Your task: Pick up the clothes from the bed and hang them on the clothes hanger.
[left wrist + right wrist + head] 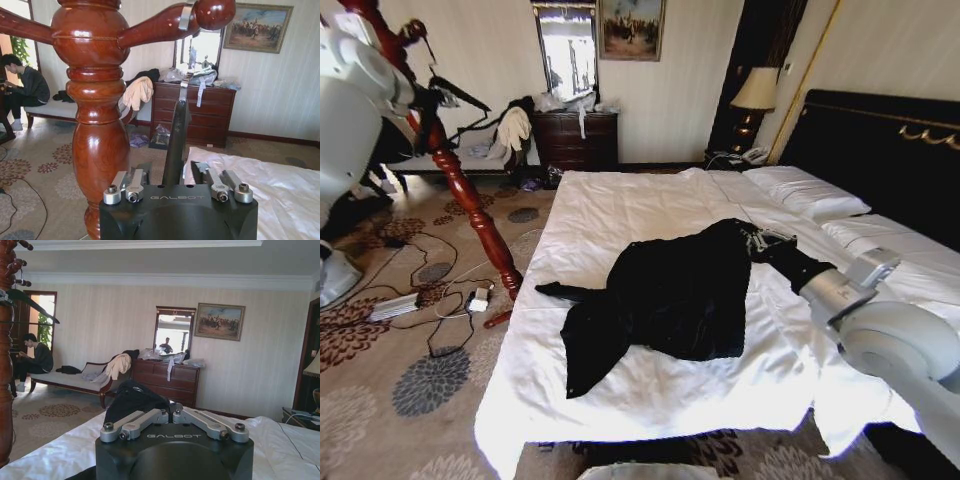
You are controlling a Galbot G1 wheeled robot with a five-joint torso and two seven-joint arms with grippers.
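Note:
The clothes (670, 290), a black long-sleeved garment, lie crumpled in the middle of the bed (620, 210). My right gripper (757, 240) is at the garment's far right corner. It is shut on a bunch of the black fabric (132, 400), with its jaws (169, 410) drawn together. The black clothes hanger (176, 135) hangs by its silver hook (186, 20) from a peg of the wooden coat stand (95, 125). Raised beside the stand at the left of the bed, my left gripper (428, 97) is closing around the clothes hanger (460, 92).
The coat stand (470, 200) leans across the carpet at the bed's left side, with cables and a power strip (430, 300) around its foot. A dresser (578, 138) and a bench (460, 155) line the far wall. The black headboard (880, 150) and pillows are on the right.

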